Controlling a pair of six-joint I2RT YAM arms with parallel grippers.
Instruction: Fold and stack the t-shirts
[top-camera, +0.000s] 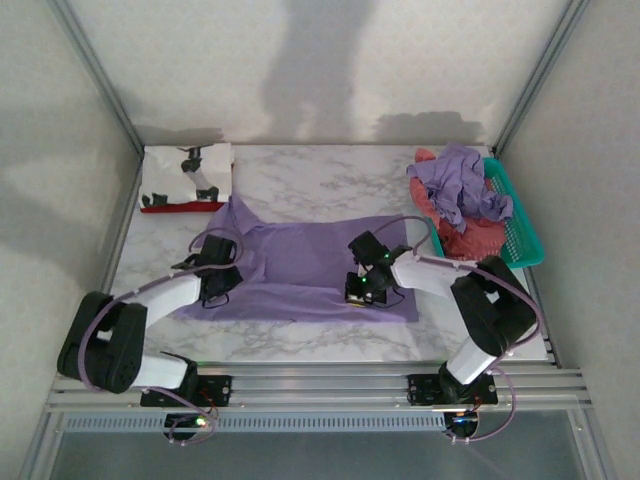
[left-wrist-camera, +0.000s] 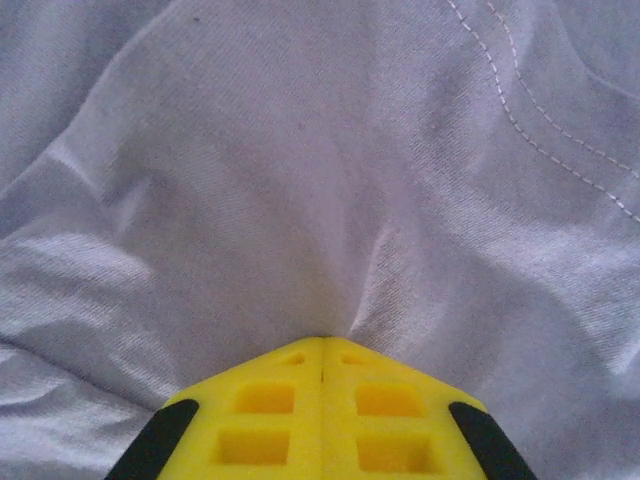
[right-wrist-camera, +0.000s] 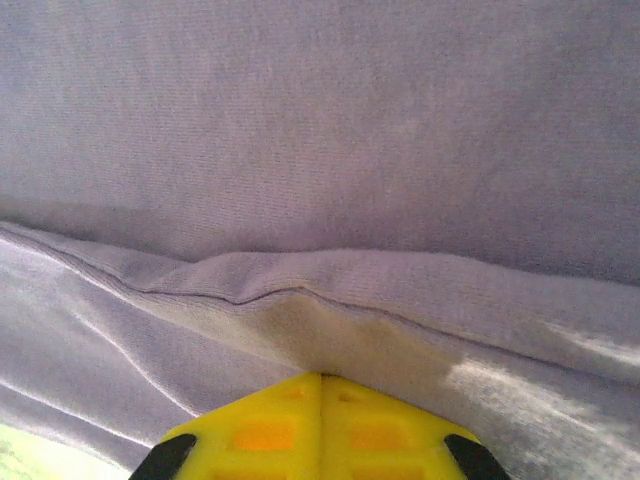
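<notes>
On the table (top-camera: 300, 175), left pincer (left-wrist-camera: 322, 345) clamps the lavender t-shirt (top-camera: 300, 265); right pincer (right-wrist-camera: 320, 378) clamps its hem.

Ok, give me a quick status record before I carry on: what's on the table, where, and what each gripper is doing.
shirt in work: spread lavender t-shirt, flat at table centre
left gripper: shut, pinching its cloth at the left side
right gripper: shut, pinching a hem fold at its near edge
finished stack: white printed t-shirt on a red t-shirt, far left corner
waiting: crumpled lavender t-shirt over coral-red t-shirt, in teal basket, far right
</notes>
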